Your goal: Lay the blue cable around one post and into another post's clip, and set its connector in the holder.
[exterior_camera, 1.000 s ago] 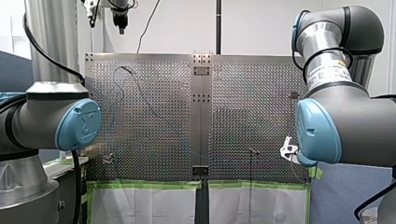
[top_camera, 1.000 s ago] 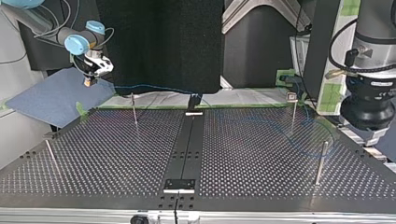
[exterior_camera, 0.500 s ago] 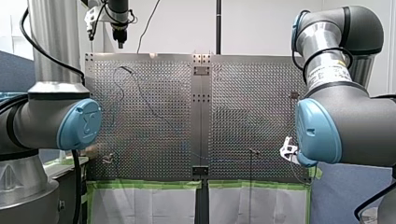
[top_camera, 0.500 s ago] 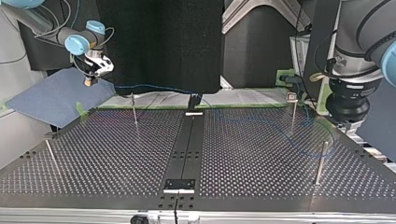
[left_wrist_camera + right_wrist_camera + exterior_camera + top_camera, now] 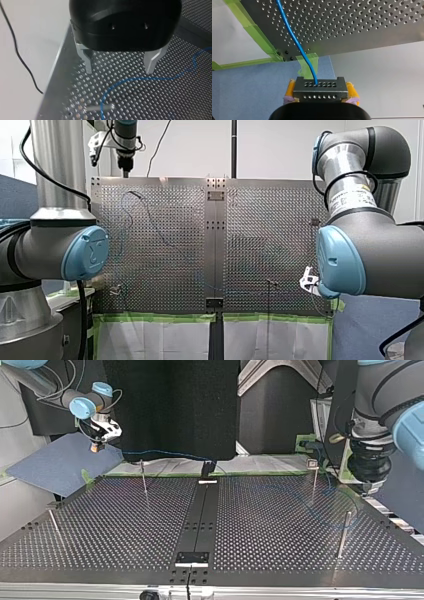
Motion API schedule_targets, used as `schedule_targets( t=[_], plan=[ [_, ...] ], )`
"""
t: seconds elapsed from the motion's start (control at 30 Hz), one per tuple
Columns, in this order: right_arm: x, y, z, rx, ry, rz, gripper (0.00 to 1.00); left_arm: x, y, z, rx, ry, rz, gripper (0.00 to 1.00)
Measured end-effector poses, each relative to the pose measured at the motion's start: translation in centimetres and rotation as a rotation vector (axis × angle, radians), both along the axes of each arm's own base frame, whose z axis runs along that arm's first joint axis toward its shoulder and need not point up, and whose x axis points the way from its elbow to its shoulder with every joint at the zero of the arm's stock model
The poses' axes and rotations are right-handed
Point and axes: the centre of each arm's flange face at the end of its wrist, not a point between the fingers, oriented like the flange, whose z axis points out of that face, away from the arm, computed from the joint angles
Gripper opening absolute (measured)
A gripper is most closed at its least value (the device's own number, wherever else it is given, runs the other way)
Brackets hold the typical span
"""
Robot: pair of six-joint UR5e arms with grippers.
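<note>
In the right wrist view my right gripper [image 5: 320, 88] is shut, its yellow pads [image 5: 291, 88] clamped on the black connector [image 5: 320, 91]. The blue cable [image 5: 297, 42] runs out of the connector over the perforated plate. The top view shows that gripper [image 5: 95, 446] hanging off the table's far left corner. My left gripper [image 5: 120, 67] is open with nothing between its metal fingers [image 5: 88, 63]. It hovers over a loop of the blue cable [image 5: 140, 79] and a short post [image 5: 100, 108]. In the top view it [image 5: 371, 487] hangs at the right edge near two posts [image 5: 344, 532].
Thin posts [image 5: 143, 477] [image 5: 314, 477] [image 5: 52, 522] stand on the perforated table [image 5: 125, 525]. A black holder [image 5: 207, 467] sits at the far end of the middle strip and a bracket [image 5: 191, 557] near its front. Green tape [image 5: 160, 318] lines the edge.
My left arm has moved lower in the front view. The right arm and connector have stayed put.
</note>
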Motion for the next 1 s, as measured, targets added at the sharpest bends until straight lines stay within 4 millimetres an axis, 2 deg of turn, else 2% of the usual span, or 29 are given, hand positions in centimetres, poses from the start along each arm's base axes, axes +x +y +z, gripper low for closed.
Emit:
schedule_targets(
  t=[1.0],
  plan=[
    [0.15, 0.02, 0.01, -0.001, 0.001, 0.004, 0.0, -0.51, 0.47, -0.18, 0.033, 0.017, 0.044, 1.0]
  ],
)
